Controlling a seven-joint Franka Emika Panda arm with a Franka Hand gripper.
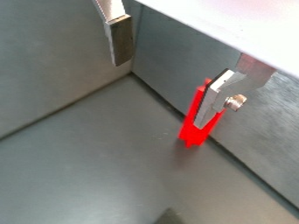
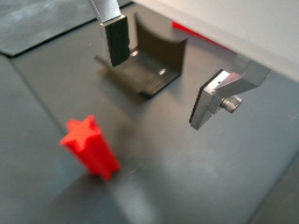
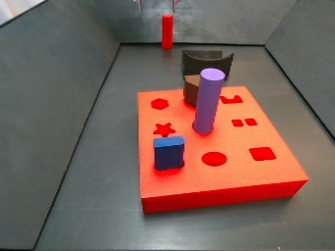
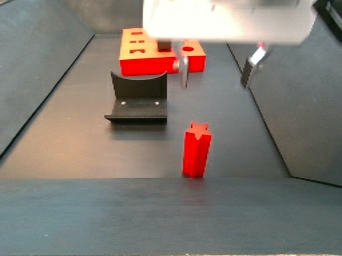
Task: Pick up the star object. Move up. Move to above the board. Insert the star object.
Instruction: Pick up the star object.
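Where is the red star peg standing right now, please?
The star peg stands upright on the floor, apart from the board, with the open gripper above it.

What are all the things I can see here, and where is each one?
star object: one, red, upright on the dark floor, apart from the board.
board: one, red slab with shape cutouts, on the floor.
purple cylinder: one, standing in the board.
blue block: one, on the board.
fixture: one, dark, between the board and the star object.
gripper: one, silver fingers open, holding nothing, above the floor near the star object.
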